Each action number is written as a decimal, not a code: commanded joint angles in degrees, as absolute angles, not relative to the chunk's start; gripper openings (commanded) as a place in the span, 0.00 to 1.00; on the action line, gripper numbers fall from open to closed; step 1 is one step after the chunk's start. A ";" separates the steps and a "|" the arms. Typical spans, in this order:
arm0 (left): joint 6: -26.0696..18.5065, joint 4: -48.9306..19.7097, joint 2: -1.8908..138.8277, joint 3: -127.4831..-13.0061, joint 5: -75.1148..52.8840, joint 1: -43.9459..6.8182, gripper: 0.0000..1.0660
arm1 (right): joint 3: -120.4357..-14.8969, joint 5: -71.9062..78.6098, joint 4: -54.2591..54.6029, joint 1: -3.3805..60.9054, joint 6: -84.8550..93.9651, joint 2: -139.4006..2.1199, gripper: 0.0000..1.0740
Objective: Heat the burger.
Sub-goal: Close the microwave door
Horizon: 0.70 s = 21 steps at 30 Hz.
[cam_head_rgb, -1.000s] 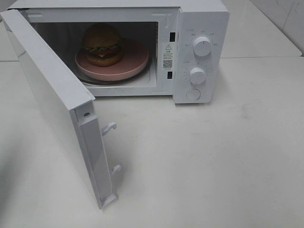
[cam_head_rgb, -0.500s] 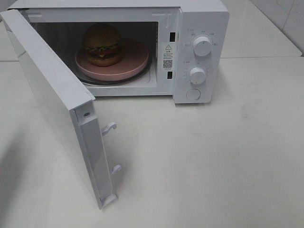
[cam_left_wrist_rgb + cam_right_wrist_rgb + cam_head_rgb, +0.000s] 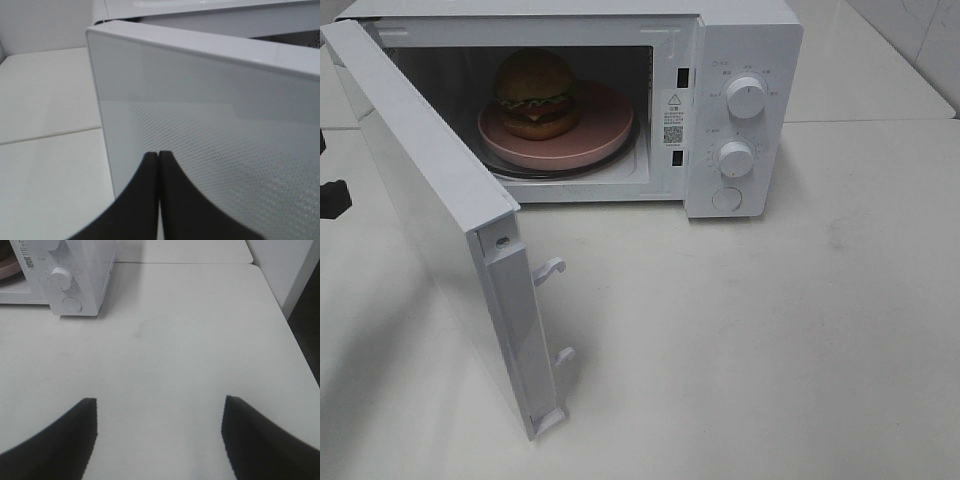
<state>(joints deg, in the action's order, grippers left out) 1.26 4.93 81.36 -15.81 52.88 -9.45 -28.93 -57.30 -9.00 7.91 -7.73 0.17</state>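
Observation:
The burger (image 3: 535, 92) sits on a round pink plate (image 3: 605, 130) inside the white microwave (image 3: 745, 40), toward the cavity's left. The microwave door (image 3: 430, 200) is swung wide open toward the front left. My left gripper (image 3: 332, 197) shows as a dark tip at the far left edge, outside the door. In the left wrist view its fingers (image 3: 158, 155) are pressed together, shut on nothing, close to the door's dotted outer face (image 3: 215, 125). My right gripper (image 3: 159, 415) is open above bare table, right of the microwave (image 3: 90, 270), and out of the exterior view.
Two round knobs (image 3: 746, 97) (image 3: 735, 158) and a round button (image 3: 726, 199) sit on the microwave's right panel. Two latch hooks (image 3: 550, 268) stick out from the door's free edge. The table's right edge (image 3: 295, 340) drops off near a wall.
The left gripper's dark tip has come into the exterior view at the left edge, with a shadow spreading on the table there. The burger, plate and door have not moved.

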 commanded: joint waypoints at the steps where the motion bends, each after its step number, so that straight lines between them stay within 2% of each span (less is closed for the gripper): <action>1: 3.50 6.53 85.08 -16.50 56.78 -9.85 0.00 | -28.82 -57.12 -9.17 7.56 -7.45 1.78 0.64; 7: 5.16 13.87 89.55 -19.48 58.27 -9.85 0.00 | -28.82 -57.12 -9.17 7.56 -7.45 1.78 0.64; 21: 10.37 18.39 94.42 -25.78 58.27 -10.03 0.00 | -28.82 -57.12 -9.17 7.56 -7.45 1.78 0.64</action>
